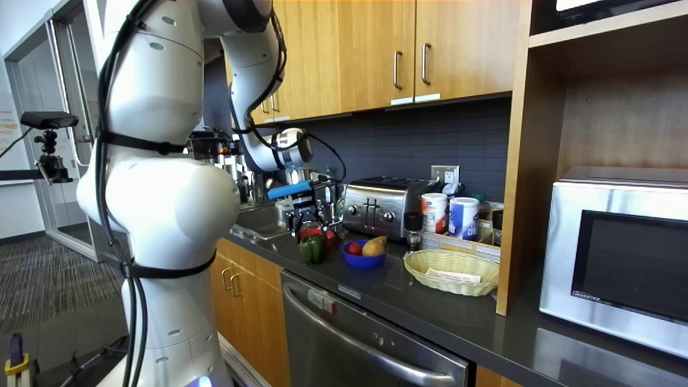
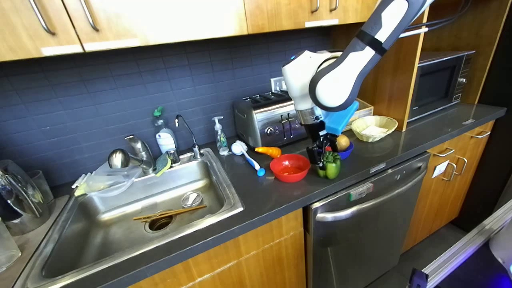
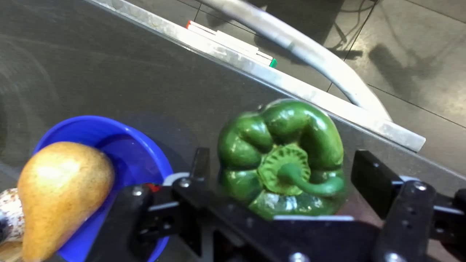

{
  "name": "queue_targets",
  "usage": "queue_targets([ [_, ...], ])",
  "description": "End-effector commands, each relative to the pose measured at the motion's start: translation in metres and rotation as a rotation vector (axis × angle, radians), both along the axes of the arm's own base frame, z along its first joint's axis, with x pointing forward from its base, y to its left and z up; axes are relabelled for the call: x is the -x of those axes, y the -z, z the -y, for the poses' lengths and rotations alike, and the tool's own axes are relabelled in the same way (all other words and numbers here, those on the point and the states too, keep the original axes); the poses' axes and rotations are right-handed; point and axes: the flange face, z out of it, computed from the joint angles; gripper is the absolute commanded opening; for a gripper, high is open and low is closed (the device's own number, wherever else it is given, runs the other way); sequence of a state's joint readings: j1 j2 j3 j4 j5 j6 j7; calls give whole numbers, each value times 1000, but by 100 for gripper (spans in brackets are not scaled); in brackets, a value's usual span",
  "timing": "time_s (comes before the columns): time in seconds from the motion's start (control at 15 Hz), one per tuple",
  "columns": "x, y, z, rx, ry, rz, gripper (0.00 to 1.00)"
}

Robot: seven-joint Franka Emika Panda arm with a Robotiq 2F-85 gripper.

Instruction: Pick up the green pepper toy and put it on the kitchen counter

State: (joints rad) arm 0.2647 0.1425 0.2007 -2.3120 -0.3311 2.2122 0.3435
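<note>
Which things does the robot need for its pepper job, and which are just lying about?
For the job:
green pepper toy
gripper
kitchen counter

Just lying about:
red bowl
blue bowl
pear
orange carrot
brush
basket
toaster

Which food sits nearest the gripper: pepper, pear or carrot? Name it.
The pepper: in the wrist view the open gripper frames it. The pear sits to one side in the blue bowl; the carrot lies farther off, by the toaster.

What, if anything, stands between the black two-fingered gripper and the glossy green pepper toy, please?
Nothing visible does: in the wrist view, the gripper is open, its fingers flanking the pepper toy with gaps showing. The round blue bowl sits outside them.
</note>
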Motion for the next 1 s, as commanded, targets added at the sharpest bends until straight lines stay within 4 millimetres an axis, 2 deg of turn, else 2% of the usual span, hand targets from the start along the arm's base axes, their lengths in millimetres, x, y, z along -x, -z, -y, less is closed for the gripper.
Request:
queue_targets([
  [0.0, 3, -10, -4, 5, -24, 30, 100],
  [0.53, 19, -43, -37, 30, -112, 97, 100],
  [0.73, 19, -47, -46, 30, -159, 115, 100],
  [0.93, 11, -46, -50, 32, -183, 113, 100],
])
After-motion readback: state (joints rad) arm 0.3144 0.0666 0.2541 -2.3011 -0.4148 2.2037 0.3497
